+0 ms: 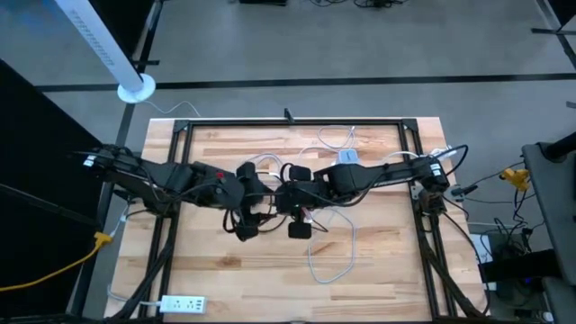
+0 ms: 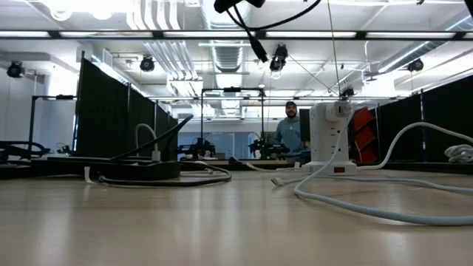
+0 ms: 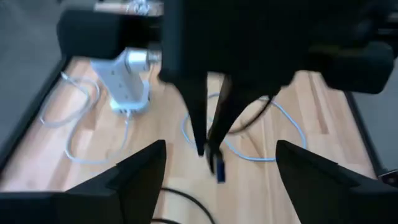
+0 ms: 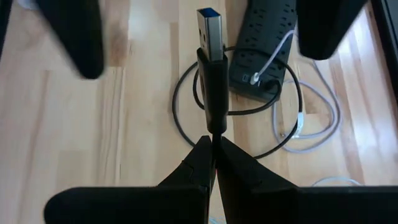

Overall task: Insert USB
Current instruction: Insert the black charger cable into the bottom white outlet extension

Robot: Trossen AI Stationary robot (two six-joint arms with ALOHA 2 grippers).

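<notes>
While both arms meet over the middle of the wooden table (image 1: 360,270), the high view shows the plugging-in not yet done: the left gripper (image 1: 261,193) and right gripper (image 1: 286,196) hang close together, bare wood lies just at six o'clock of the left one, and a white charger (image 1: 346,157) sits toward one o'clock of the pair.

From table level, only the right gripper's fingers show, at the top edge; the white charger (image 2: 329,137) stands upright with its white cable (image 2: 369,207) looping forward, and a person (image 2: 290,133) stands far behind.

Through the left wrist camera, that arm's fingers (image 3: 134,174) are spread wide and hold nothing; beyond them the right gripper's tips (image 3: 208,146) carry the USB plug (image 3: 217,169) above the bare wood.

Through the right wrist camera, the fingers (image 4: 199,165) are pressed together, pinching the black tail of the USB plug (image 4: 210,62), whose metal end points straight up beside the power strip (image 4: 264,50) at one o'clock. Picking up looks finished; aligning and pushing into a port remain.
</notes>
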